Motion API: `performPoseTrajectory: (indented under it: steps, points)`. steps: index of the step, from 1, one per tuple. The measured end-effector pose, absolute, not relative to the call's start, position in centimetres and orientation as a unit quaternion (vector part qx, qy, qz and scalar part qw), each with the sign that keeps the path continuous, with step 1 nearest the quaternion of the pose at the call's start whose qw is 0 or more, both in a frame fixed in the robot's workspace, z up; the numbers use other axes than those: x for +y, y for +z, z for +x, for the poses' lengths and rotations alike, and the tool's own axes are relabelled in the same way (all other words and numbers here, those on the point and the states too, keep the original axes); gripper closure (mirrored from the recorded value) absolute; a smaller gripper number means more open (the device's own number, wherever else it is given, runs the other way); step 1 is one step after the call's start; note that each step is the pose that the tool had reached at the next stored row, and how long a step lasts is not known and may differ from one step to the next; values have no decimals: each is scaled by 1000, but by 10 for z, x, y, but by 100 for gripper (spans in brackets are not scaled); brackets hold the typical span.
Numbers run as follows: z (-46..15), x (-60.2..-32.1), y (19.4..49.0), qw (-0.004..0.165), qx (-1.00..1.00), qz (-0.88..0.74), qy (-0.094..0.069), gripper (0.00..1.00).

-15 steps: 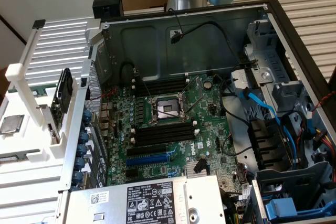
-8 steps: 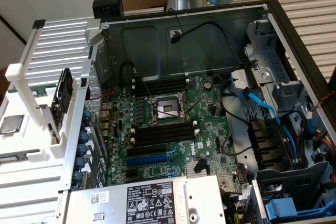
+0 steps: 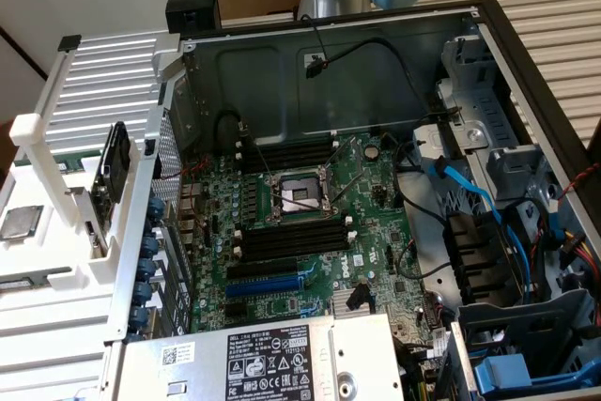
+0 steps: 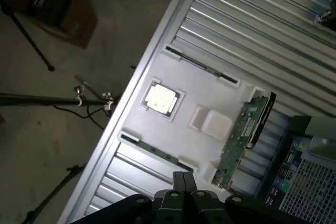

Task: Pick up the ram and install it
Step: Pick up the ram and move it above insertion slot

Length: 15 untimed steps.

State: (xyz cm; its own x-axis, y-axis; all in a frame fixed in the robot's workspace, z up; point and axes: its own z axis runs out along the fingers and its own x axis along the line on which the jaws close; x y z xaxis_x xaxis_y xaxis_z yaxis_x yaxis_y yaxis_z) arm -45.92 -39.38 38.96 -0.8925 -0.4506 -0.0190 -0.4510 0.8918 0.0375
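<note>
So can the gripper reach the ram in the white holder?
Probably yes: the gripper hangs shut above the ram in the white holder, with nothing covering it, though it must open first.

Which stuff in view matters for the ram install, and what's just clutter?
Job:
- ram, edge-on in the white holder
- black memory slots on the motherboard
- pincer, shut, holding nothing

Lying about:
- processor chip
- expansion card
- blue slot
- power supply
- blue cables
</note>
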Motion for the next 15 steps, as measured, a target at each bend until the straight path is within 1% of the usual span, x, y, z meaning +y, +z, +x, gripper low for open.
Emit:
performPoseTrajectory:
  steps: [15]
  points:
    - [-459,-394,389,2,932,-362,21,90]
